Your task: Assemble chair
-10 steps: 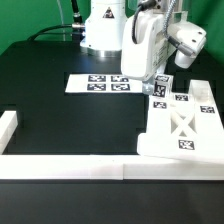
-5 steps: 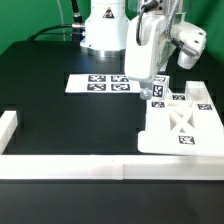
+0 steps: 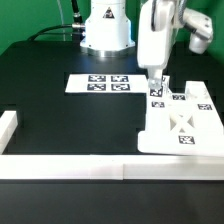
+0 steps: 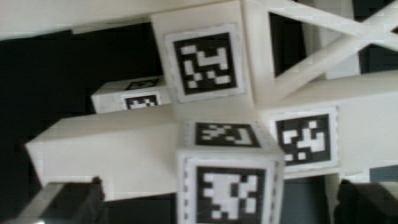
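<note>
On black table (image 3: pixel 60 110), blocky white chair (image 3: pixel 180 128)

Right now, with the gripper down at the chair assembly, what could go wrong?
1. The gripper sits at a small tagged part on the cross-braced frame; a skewed approach could knock it off.
2. The frame lies against the white rail; pushing may jam it.
3. The wrist view is crowded by tagged blocks, so finger contact is hard to confirm.

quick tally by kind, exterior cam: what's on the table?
Chair, parts joined: 1
Marker board: 1
Rail: 1
Arm with tool: 1
Total: 4
</note>
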